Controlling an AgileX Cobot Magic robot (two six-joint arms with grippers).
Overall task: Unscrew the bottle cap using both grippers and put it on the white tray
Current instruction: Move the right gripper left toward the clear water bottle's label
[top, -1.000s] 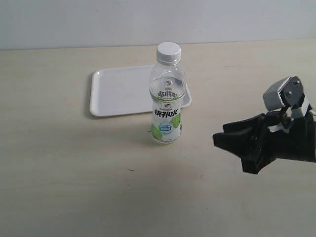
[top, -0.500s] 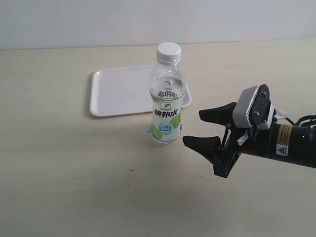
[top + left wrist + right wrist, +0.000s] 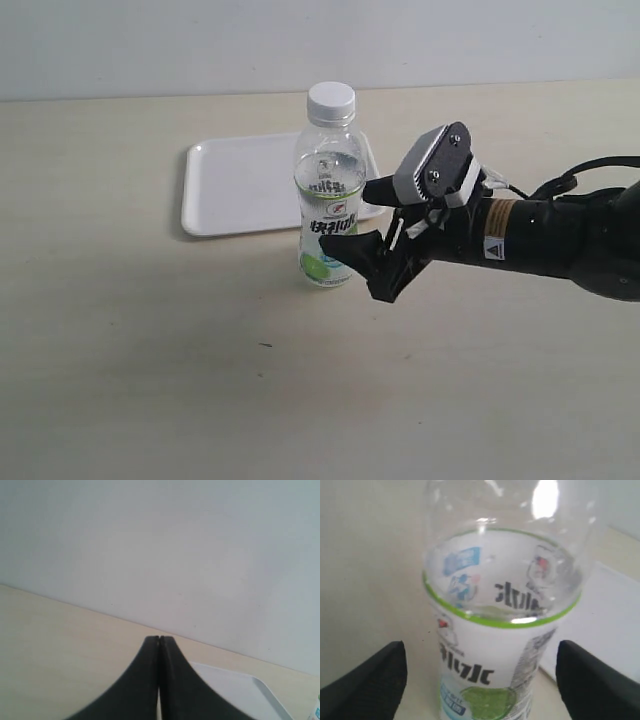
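The bottle [image 3: 328, 205] stands upright on the table in front of the white tray [image 3: 240, 185], with the bottle cap [image 3: 331, 103] on its neck. My right gripper [image 3: 347, 217] reaches in from the right, open, with one finger on each side of the label. In the right wrist view the bottle [image 3: 495, 645] fills the space between the black fingers [image 3: 370, 680], with a gap on both sides of my right gripper [image 3: 480, 652]. My left gripper [image 3: 159, 639] shows only in its own wrist view. It is shut on nothing and held above the table near the tray [image 3: 235, 690].
Pale wooden tabletop [image 3: 150, 380] runs all round, with a light wall behind it. The right arm's black forearm and cables [image 3: 560, 240] stretch across the right side of the table. A corner of the tray [image 3: 615, 620] lies behind the bottle.
My right gripper has swung left across the table, opened wider and come round the bottle's label. The bottle has shifted a little to the left.
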